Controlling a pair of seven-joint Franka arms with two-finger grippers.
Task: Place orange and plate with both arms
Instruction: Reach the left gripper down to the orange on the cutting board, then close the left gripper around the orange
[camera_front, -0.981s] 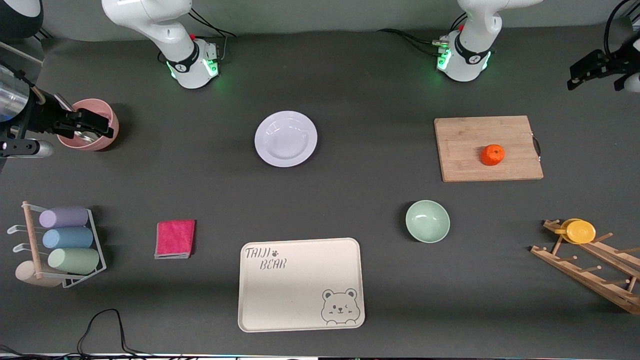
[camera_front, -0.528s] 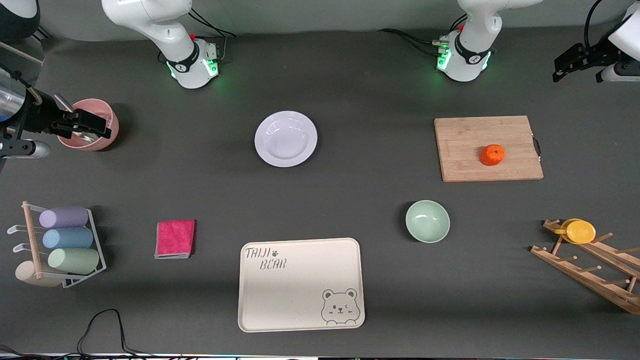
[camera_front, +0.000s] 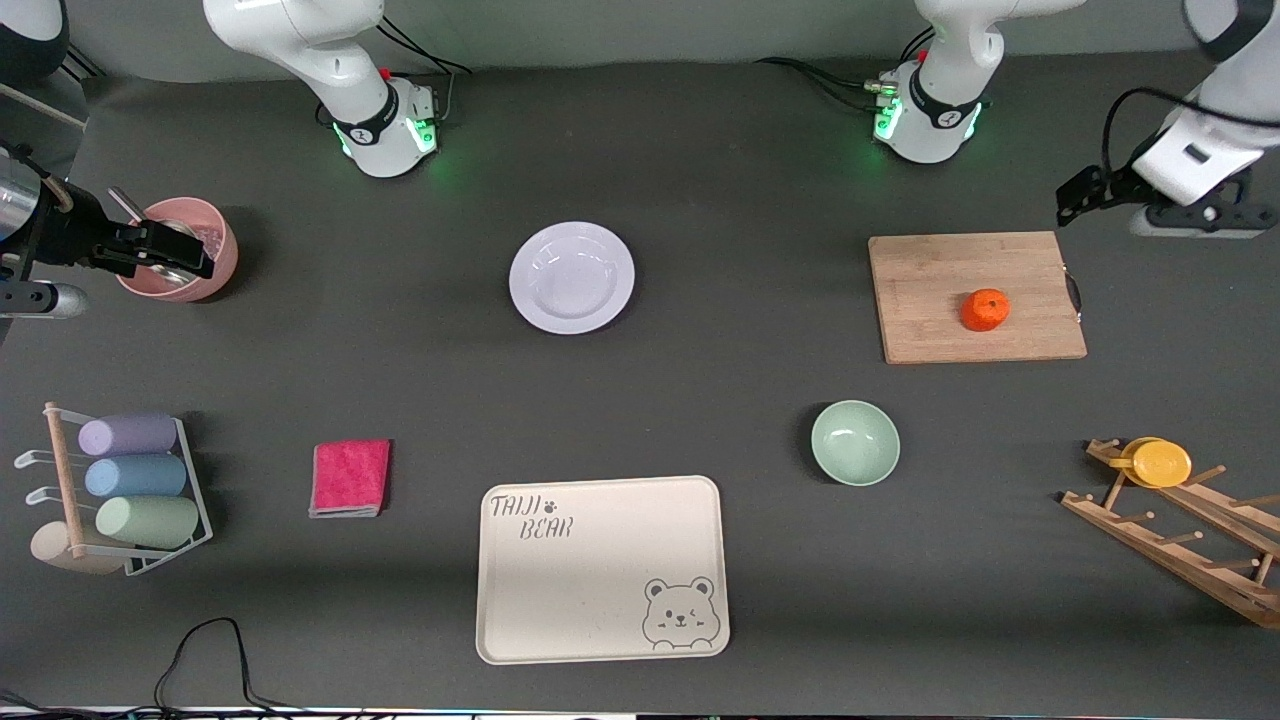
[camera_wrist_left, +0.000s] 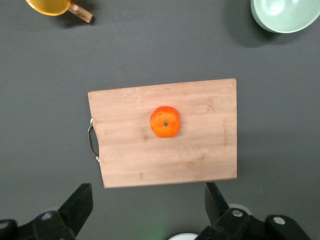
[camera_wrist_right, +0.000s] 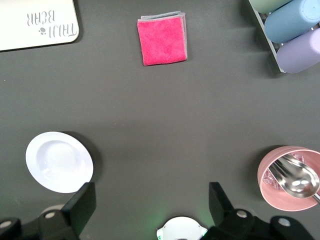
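Observation:
The orange (camera_front: 985, 309) lies on a wooden cutting board (camera_front: 930, 290) at the left arm's end of the table. The white plate (camera_front: 571, 277) sits on the dark table mid-way between the arms' bases. My left gripper (camera_front: 1075, 205) is open and empty, up over the table beside the board's handle corner. In the left wrist view (camera_wrist_left: 147, 205) the orange (camera_wrist_left: 165, 121) shows on the board (camera_wrist_left: 130, 135). My right gripper (camera_front: 165, 255) is open and empty, over a pink cup. In the right wrist view (camera_wrist_right: 150, 202) the plate (camera_wrist_right: 59, 161) shows off to one side.
The pink cup (camera_front: 215, 262) holds a metal spoon. A cream bear tray (camera_front: 602, 600), a pale green bowl (camera_front: 855, 442) and a pink cloth (camera_front: 350, 477) lie nearer the front camera. A rack of pastel cups (camera_front: 130, 480) and a wooden rack with a yellow cup (camera_front: 1160, 463) stand at the table's ends.
My left gripper has swung in from the table's edge toward the cutting board. My right gripper has drifted slightly back over the pink cup. The orange and plate have not moved.

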